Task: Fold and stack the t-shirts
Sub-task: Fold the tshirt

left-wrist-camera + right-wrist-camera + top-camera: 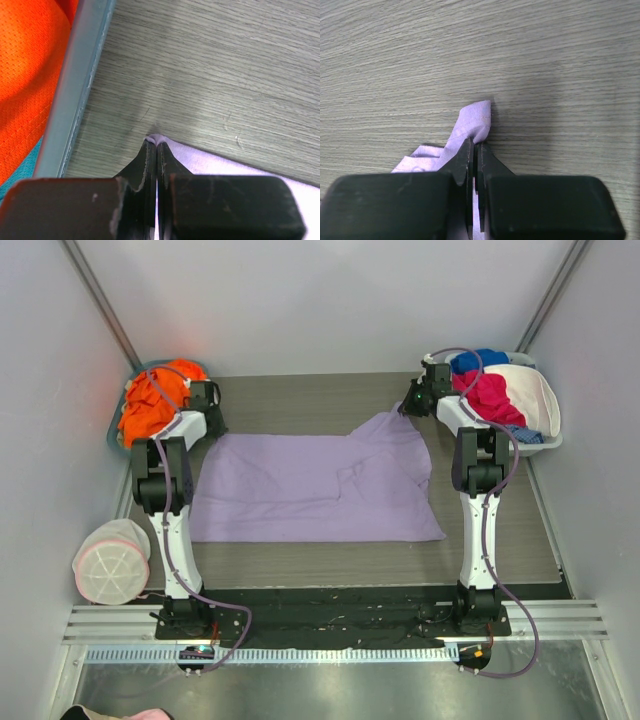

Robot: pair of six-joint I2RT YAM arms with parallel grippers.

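Left gripper (155, 143), pinched on lavender t-shirt (300, 490) corner, sits just beside grey-blue bin (75, 95) rim, heaped with orange t-shirt (155, 400); open table (300, 395) strip ahead. Right gripper (475, 146) hemmed by white basket (548, 443) on its right. Pouch (110, 560) crowds left arm (175, 540); side walls (40, 440) near

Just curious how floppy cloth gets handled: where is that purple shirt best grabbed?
At its two far corners, coming from the near side: the lavender shirt lies spread flat, so only edges can be pinched. The left gripper and right gripper pinch there.
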